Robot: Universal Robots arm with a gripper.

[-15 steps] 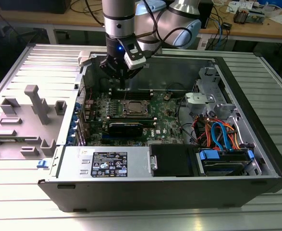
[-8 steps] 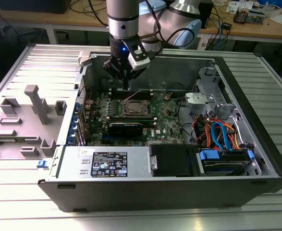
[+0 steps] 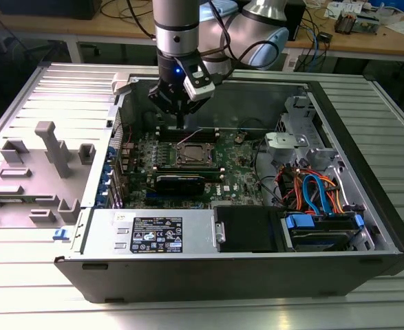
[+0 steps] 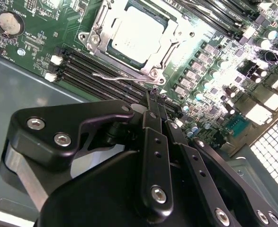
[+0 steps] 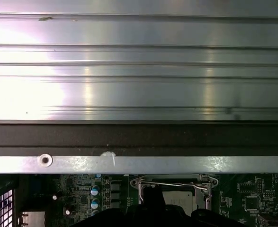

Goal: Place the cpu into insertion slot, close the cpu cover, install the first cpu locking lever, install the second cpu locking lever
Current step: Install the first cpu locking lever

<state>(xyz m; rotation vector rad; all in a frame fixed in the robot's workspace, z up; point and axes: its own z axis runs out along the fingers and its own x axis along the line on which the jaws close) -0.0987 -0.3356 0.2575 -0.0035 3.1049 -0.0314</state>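
Note:
The cpu (image 4: 135, 34) lies flat in the insertion slot (image 3: 191, 155) on the green board, its dull silver top showing through the window of the cpu cover (image 4: 166, 51), which lies down over it. A thin wire locking lever (image 4: 114, 75) runs loose along the socket's edge, and a lever (image 5: 176, 184) crosses the socket in the first wrist view. My gripper (image 4: 156, 94) hangs just beside the socket at its far side (image 3: 181, 125), fingers shut together with nothing between them, tips close to the lever's end.
Long black memory slots (image 4: 96, 71) flank the socket. The case's far wall (image 5: 139, 137) stands close behind the gripper. A black drive box (image 3: 246, 229), coloured cables (image 3: 312, 192) and a labelled silver box (image 3: 153, 234) fill the near side. A grey fixture (image 3: 50, 148) sits outside on the exterior view's left.

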